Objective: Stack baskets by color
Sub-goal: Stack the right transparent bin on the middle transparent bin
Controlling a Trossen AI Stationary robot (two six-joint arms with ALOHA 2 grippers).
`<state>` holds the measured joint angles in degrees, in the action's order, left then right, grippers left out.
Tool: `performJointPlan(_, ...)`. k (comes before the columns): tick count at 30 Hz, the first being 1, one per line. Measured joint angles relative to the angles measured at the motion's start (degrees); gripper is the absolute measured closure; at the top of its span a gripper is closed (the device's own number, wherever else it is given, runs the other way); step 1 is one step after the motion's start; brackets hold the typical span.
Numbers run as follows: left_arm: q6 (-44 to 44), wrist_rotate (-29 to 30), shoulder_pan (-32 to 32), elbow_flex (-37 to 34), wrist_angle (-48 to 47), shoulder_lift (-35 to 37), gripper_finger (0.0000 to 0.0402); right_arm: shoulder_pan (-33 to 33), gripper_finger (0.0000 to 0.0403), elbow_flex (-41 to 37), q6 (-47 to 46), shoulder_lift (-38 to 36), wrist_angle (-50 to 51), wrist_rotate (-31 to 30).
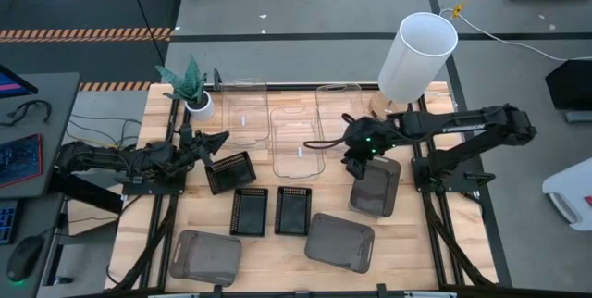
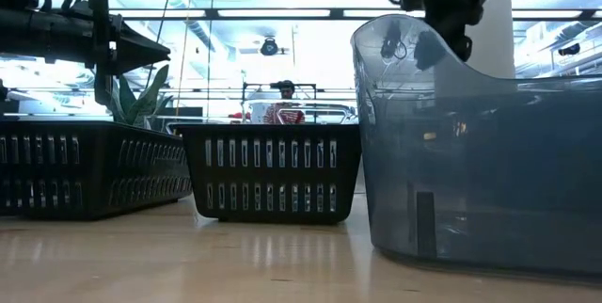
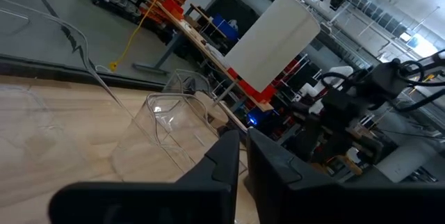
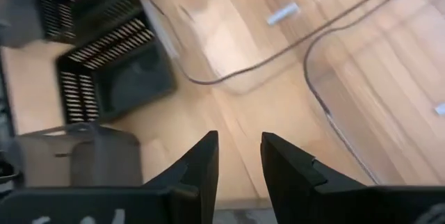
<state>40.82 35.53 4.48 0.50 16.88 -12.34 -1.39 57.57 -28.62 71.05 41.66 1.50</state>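
Three clear baskets point(image 1: 245, 111) point(image 1: 296, 139) point(image 1: 340, 108) stand on their bases at the far middle of the table. One black slatted basket point(image 1: 229, 170) sits skewed left of centre, and two more point(image 1: 248, 210) point(image 1: 293, 210) sit side by side nearer the front. Three dark grey baskets rest at the near left point(image 1: 205, 256), near middle point(image 1: 340, 241) and right point(image 1: 376, 185). My right gripper point(image 4: 240, 158) hangs open, slanting down over bare wood between the middle clear basket and the right grey one, and holds nothing. My left gripper point(image 3: 243, 151) is shut, level, beside the skewed black basket.
A tall white cylinder point(image 1: 416, 55) stands at the far right corner. A small white pot with a plant point(image 1: 197, 104) is at the far left. Dark frame rails run along both sides of the table. A person shows in the room beyond point(image 2: 282, 105).
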Motion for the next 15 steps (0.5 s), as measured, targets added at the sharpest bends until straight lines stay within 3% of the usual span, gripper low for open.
performJointPlan(6, 0.0, 0.0, 0.0, 0.0, 0.0, 0.0, 0.0367, -0.54, 0.0288, 3.34, 2.62, 6.31, 6.59, -2.7)
performJointPlan(15, -0.01, -0.01, 0.0, 0.01, 0.0, 0.0, 0.0366, -1.05, 0.0284, 8.35, 10.54, 13.87, 14.95, -0.44)
